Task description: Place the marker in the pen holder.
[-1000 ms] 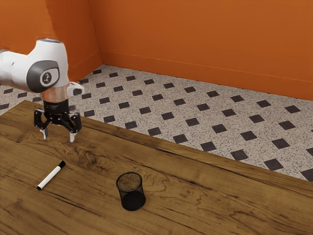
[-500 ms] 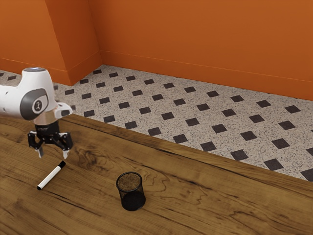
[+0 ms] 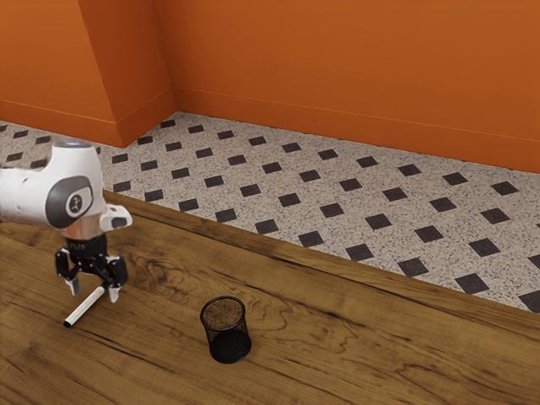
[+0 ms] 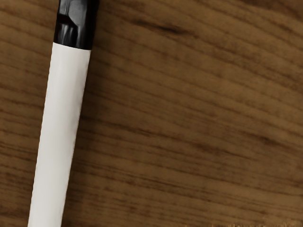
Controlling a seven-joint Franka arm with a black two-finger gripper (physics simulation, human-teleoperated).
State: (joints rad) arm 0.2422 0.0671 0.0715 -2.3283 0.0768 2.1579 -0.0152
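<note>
Hold the black two-finger gripper (image 3: 94, 295) wide open, with nothing in its grasp, low over the capped end of the slim white-and-black marker (image 3: 83, 307). See the marker lying on the brown wooden table (image 3: 152, 363), cap toward half past one in the exterior view; near half past three from the gripper, the upright, empty, black cylindrical mesh pen holder (image 3: 228, 342).

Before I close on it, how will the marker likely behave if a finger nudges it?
The marker lies on its rounded side, so it may roll. It looks straight and slender, so probably stiff and light; its smooth barrel might slip.
</note>
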